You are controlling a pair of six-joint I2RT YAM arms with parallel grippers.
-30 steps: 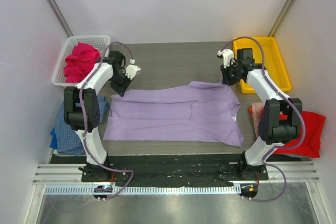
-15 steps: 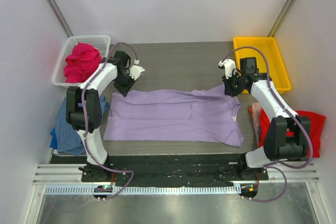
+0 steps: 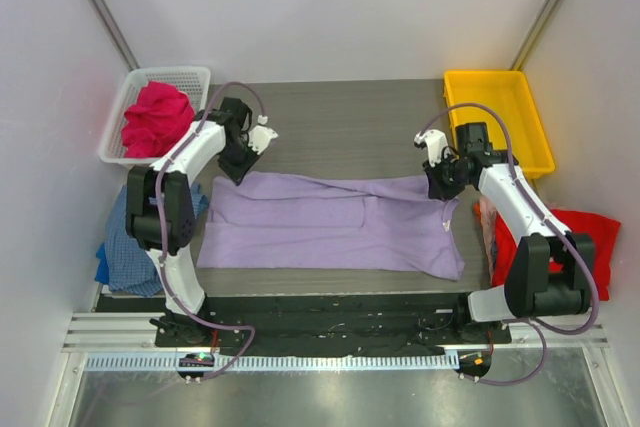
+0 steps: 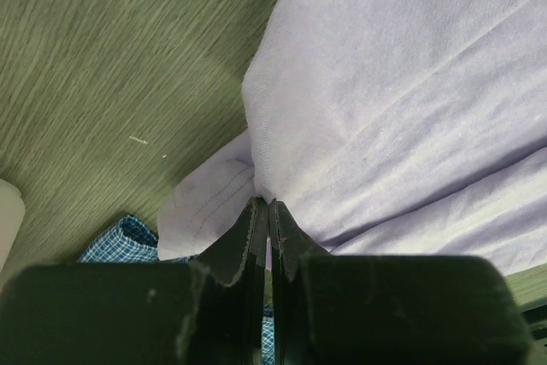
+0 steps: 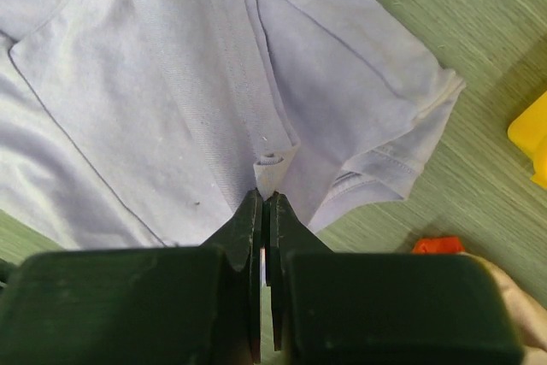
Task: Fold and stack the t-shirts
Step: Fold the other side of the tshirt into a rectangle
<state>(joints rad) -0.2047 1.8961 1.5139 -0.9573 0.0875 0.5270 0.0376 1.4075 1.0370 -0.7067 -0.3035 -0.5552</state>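
The lavender-purple t-shirt (image 3: 330,227) lies spread across the middle of the table, its far edge folded toward me. My left gripper (image 3: 232,171) is shut on its far left corner (image 4: 256,185). My right gripper (image 3: 443,188) is shut on its far right edge (image 5: 275,168). The red t-shirt (image 3: 580,247) lies at the right edge of the table. The magenta-pink t-shirt (image 3: 153,117) is bunched in the white mesh basket (image 3: 192,76). The blue checked t-shirt (image 3: 120,262) lies at the left, under the left arm, and it also shows in the left wrist view (image 4: 128,241).
The yellow tray (image 3: 505,117) stands at the back right, just beyond the right arm. The basket stands at the back left. White walls close in both sides. Bare table (image 3: 340,127) lies behind the purple shirt.
Both grippers have pulled the purple shirt's far edge toward me, folding it over the body. The right gripper moved toward me, the left barely moved.
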